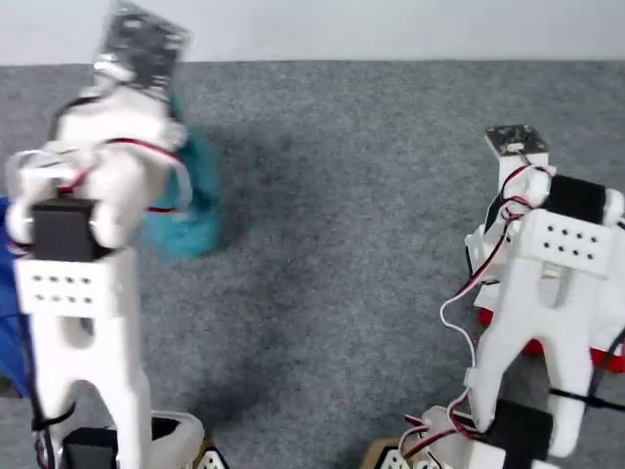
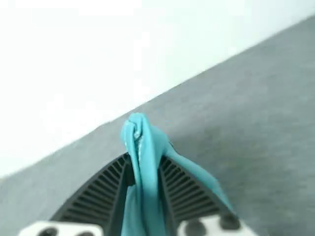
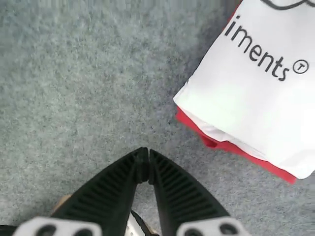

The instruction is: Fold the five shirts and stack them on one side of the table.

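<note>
My left gripper (image 2: 142, 162) is shut on a teal shirt (image 2: 145, 162), pinched between its black ribbed fingers and held above the grey table. In the high view the teal shirt (image 1: 190, 200) hangs beside the left arm at the back left. My right gripper (image 3: 147, 164) is shut with nothing in it, above the grey table surface. Beside it lies a folded white shirt (image 3: 256, 83) with dark print, stacked on a folded red shirt (image 3: 231, 147). In the high view the red shirt (image 1: 532, 344) peeks out under the right arm.
A blue cloth (image 1: 12, 332) shows at the left edge of the high view. The grey table (image 1: 332, 244) stretches open between the two arms. A white wall (image 2: 98, 59) runs behind the table's far edge.
</note>
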Controlling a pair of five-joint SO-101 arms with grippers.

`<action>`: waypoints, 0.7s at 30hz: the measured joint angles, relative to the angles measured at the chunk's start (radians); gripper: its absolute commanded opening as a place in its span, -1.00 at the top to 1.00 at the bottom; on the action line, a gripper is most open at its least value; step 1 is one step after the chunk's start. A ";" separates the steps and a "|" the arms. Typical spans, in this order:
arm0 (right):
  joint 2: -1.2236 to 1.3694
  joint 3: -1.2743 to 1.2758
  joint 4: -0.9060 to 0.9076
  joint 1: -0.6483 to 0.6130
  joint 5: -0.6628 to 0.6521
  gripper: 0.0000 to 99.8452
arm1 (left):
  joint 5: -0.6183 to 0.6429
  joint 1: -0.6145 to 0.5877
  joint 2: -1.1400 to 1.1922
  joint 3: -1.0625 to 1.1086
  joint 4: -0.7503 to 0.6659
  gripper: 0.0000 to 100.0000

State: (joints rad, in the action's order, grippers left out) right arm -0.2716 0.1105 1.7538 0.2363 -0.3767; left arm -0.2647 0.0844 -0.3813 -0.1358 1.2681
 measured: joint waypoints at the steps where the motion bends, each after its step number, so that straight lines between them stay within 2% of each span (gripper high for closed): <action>1: -0.011 0.018 0.000 0.000 0.000 0.98 | 0.002 0.048 0.000 0.000 -0.003 0.99; 4: -0.035 0.089 0.000 0.000 0.000 0.98 | 0.005 0.157 -0.002 0.000 -0.005 0.99; 8: -0.064 0.152 0.000 0.000 0.000 0.98 | 0.005 0.144 -0.003 0.025 0.054 0.99; 14: -0.083 0.157 0.000 0.000 0.000 0.98 | 0.003 -0.052 -0.011 0.315 0.077 0.98; 18: -0.083 0.157 0.000 -0.043 0.000 0.98 | -0.081 -0.212 -0.011 0.557 0.003 0.98; 21: -0.083 0.157 0.000 -0.095 0.002 0.98 | -0.150 -0.325 -0.011 0.661 -0.029 0.98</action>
State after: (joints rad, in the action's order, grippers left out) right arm -0.3544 0.2670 1.7538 0.1412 -0.3751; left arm -0.4150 -0.2409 -0.3920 0.5255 1.2390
